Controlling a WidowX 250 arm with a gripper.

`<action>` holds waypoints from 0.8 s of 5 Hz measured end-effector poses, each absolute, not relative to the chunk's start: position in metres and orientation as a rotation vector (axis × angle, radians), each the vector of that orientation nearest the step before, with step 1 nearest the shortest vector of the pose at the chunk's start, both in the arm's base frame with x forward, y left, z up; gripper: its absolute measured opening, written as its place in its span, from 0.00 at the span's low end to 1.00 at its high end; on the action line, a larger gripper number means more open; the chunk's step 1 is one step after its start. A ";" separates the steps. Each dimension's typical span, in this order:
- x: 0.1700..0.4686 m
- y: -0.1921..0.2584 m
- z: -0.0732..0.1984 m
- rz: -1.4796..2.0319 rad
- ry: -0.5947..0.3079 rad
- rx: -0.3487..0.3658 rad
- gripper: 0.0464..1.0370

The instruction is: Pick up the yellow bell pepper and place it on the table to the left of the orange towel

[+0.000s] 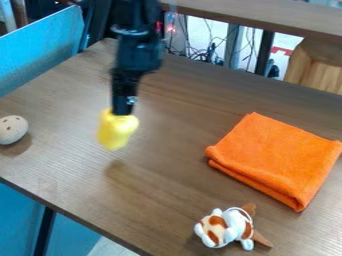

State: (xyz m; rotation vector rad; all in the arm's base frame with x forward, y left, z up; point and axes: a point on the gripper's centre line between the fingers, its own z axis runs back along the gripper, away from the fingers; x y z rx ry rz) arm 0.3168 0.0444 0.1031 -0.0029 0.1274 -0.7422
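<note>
At the upper left of the table hangs the black gripper (121, 109), with a yellow object (116, 131) held at its lower end. The yellow object is above the tabletop, and a soft shadow lies on the wood below it. To the right lies a folded orange cloth (275, 157), apart from the gripper. A small white and brown plush toy (227, 227) lies near the front edge. At the far left rests a round beige object with dark holes (12, 129).
The brown wooden table (160, 185) has its front edge running from the left down to the bottom. A blue panel (41, 47) stands behind the left side. Behind the back edge are cables (198, 54) and a wooden box (319, 64).
</note>
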 end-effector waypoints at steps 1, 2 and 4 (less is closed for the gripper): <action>0.310 0.002 0.101 -0.862 0.106 -0.018 0.07; 0.305 -0.023 0.098 -0.925 0.097 -0.073 0.07; 0.305 -0.044 0.085 -1.048 0.088 -0.238 0.07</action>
